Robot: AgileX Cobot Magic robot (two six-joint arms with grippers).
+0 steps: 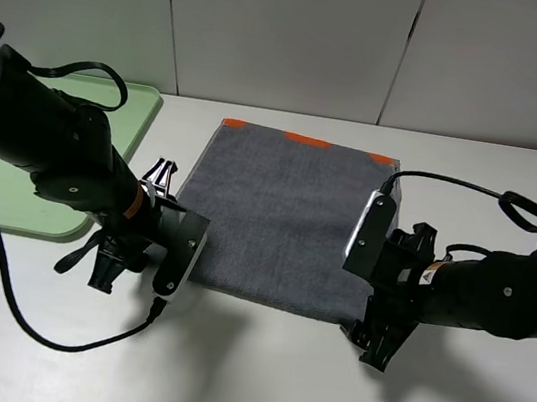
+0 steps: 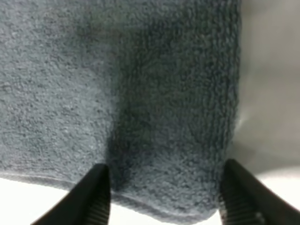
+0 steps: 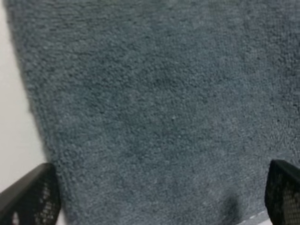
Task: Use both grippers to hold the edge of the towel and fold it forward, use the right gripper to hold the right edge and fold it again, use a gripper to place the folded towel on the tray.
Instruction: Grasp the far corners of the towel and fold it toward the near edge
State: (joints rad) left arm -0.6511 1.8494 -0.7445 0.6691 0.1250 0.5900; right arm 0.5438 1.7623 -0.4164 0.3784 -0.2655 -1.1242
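Over near corners of the towel, left end effector and right end effector (both released).

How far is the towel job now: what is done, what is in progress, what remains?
Done: nothing; the towel lies flat and unfolded on the table. In hand: the left gripper and the right gripper straddle its near edge, jaws apart, not yet clamped. Left: both folds, then placing it on the tray.
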